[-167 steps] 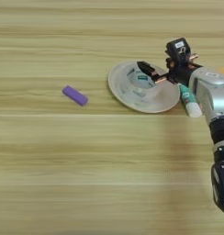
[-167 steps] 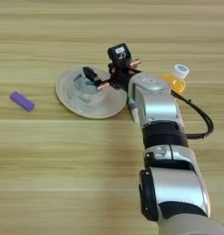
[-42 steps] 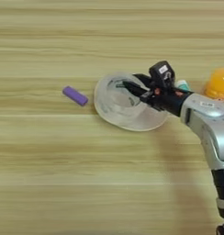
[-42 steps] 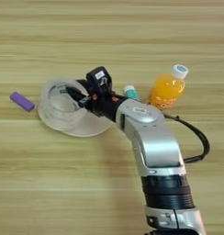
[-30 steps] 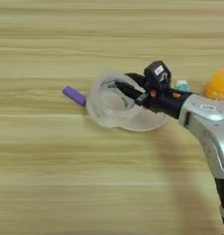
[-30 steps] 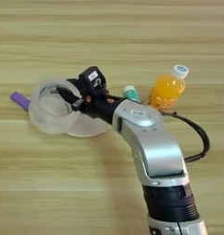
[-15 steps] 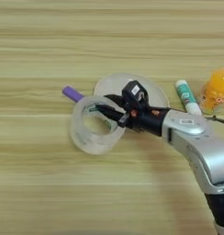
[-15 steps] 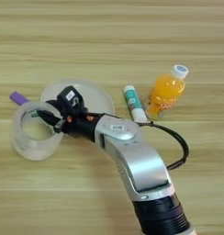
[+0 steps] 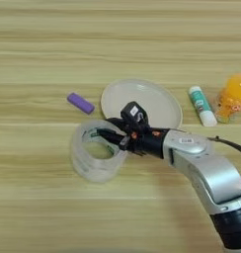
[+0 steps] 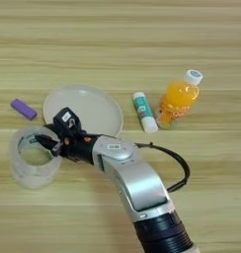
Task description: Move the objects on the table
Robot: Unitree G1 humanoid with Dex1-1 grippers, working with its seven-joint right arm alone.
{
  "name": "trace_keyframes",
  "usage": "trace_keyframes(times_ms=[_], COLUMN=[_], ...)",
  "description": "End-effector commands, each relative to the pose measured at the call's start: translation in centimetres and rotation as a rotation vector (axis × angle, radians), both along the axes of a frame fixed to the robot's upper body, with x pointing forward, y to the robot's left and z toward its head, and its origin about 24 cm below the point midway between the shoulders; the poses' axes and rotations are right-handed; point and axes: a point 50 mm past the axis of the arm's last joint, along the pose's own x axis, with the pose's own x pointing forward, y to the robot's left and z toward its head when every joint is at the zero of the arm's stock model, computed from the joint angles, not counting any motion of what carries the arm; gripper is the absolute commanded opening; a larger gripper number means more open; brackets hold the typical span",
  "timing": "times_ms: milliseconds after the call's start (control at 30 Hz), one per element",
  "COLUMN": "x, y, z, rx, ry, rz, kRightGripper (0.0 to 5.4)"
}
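The gripper (image 9: 108, 136) pinches the tape roll's (image 9: 94, 157) wall, holding it just off the plate's (image 9: 147, 101) near-left rim. Block (image 9: 80, 103) left of plate; glue stick (image 10: 144, 111) and bottle (image 10: 178, 99) toward the table's (image 9: 53, 217) right edge.

Clear tape roll (image 9: 95, 157); purple block (image 9: 80, 103); beige plate (image 9: 151, 100); orange bottle (image 10: 178, 100).

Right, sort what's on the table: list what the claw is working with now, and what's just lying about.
In hand:
- claw, its fingers at the far-right wall of the roll
- clear tape roll, in front of the plate

Lying about:
- beige plate, nothing on it
- purple block, left of the plate
- glue stick, lying flat
- orange juice bottle, white cap on
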Motion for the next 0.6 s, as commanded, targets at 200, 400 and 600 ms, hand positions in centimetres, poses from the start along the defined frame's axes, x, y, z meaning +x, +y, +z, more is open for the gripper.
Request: trace_keyframes(times_ms=[200,400,600], x=[2.8,4.5,6.1], y=[-1.2,-2.5,-3.8], z=[2.1,2.6,2.7], rx=[-0.067,-0.072,-0.097], ry=[-0.204,-0.245,-0.272], rz=[-0.065,-0.133,-0.199], kRightGripper=[1.52,1.52,1.52])
